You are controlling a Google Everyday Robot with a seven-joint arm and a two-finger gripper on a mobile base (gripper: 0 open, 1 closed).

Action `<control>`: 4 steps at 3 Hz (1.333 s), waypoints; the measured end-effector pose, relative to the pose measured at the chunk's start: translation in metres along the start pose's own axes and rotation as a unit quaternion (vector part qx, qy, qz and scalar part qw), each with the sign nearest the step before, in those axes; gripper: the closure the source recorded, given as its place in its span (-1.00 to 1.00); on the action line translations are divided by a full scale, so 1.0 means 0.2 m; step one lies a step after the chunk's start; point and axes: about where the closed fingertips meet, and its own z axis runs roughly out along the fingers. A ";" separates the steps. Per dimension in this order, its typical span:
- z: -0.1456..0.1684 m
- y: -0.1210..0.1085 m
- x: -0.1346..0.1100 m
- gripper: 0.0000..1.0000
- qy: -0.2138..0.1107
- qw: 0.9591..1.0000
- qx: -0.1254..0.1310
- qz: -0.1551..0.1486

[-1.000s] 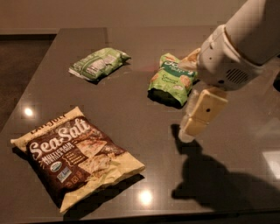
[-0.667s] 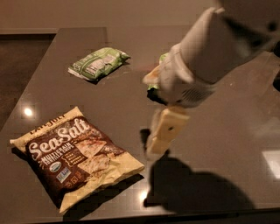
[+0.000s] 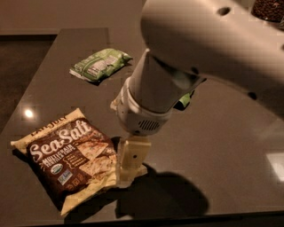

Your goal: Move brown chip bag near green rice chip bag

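Observation:
The brown chip bag (image 3: pixel 66 157) lies flat at the front left of the dark table, with white "Sea Salt" lettering and cream-yellow edges. My gripper (image 3: pixel 131 160) hangs down from the big white arm and sits at the bag's right edge, over its lower right corner. The green rice chip bag is almost wholly hidden behind the arm; only a green sliver (image 3: pixel 184 101) shows at the arm's right side, to the right of and behind the brown bag.
A paler green packet with a white label (image 3: pixel 100 64) lies at the back left of the table (image 3: pixel 230 146). The table's front edge runs along the bottom of the view, its left edge slants beside the brown bag. A dark container (image 3: pixel 268 9) stands at the top right.
The arm has swung left and toward the front, from beside the green rice chip bag to the brown bag's right edge. It now covers the green rice chip bag. The bags have not moved.

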 end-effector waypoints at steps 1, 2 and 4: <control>0.18 0.04 -0.05 -1.00 0.010 1.000 -0.018 -0.017; 0.27 0.06 -0.07 -1.00 0.018 0.999 -0.028 -0.025; 0.27 0.07 -0.09 -0.20 0.022 0.999 -0.039 -0.029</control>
